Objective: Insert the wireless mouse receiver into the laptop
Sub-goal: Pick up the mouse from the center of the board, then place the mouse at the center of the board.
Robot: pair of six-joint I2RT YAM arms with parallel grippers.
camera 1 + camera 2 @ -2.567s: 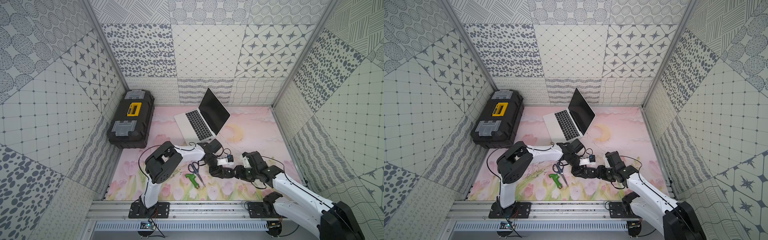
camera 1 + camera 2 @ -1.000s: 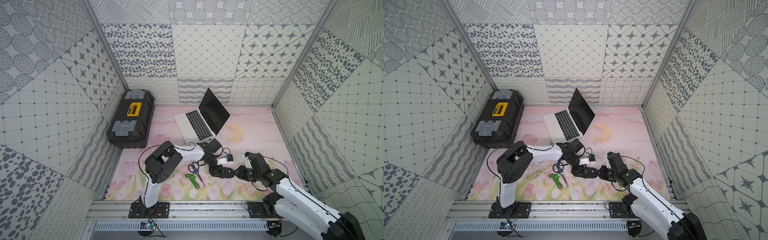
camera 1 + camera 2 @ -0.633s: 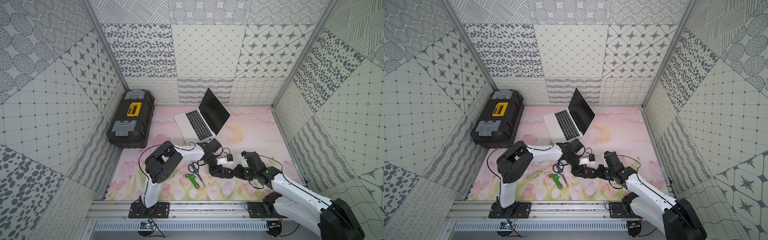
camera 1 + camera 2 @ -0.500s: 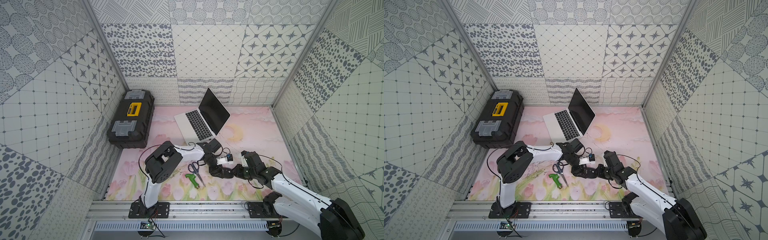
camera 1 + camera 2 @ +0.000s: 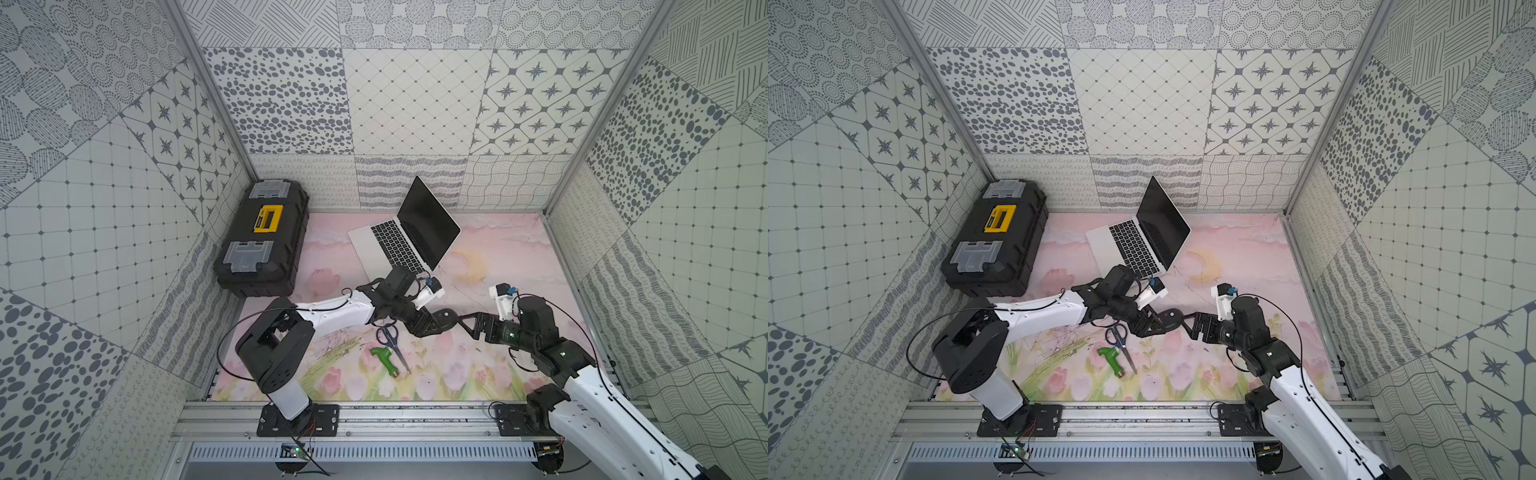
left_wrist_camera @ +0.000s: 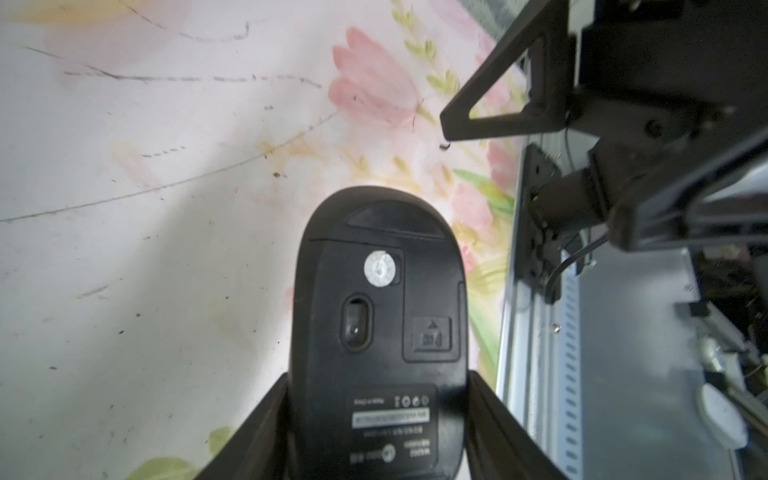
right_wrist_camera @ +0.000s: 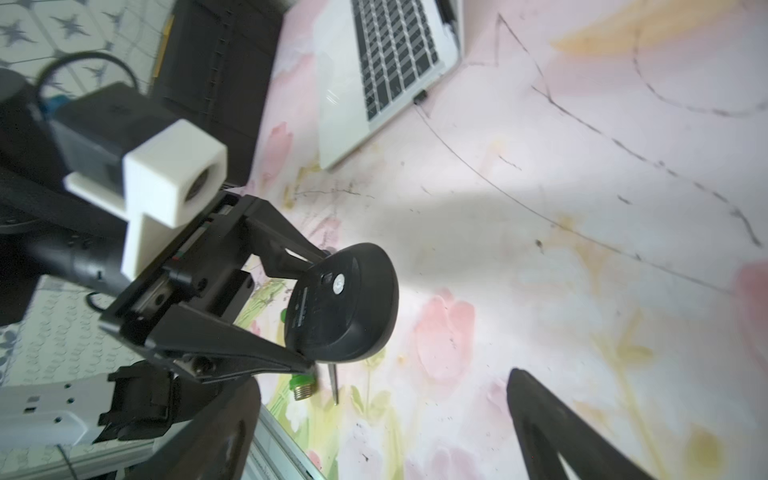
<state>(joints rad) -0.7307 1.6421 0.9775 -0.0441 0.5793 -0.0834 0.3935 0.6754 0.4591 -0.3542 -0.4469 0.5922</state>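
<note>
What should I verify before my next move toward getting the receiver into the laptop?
1. Left hand grip on the wireless mouse: ok, clamped on both sides, underside facing its wrist camera.
2. Right hand ready: ok, open, holding nothing, close to the mouse.
3. Receiver location: cannot tell; none is visible on the mouse's underside, and a small dark piece sits at the laptop's side edge.
4. Laptop open, side edge towards the arms: ok.
5. Mat near the mouse: not ok, scissors lie close by.
</note>
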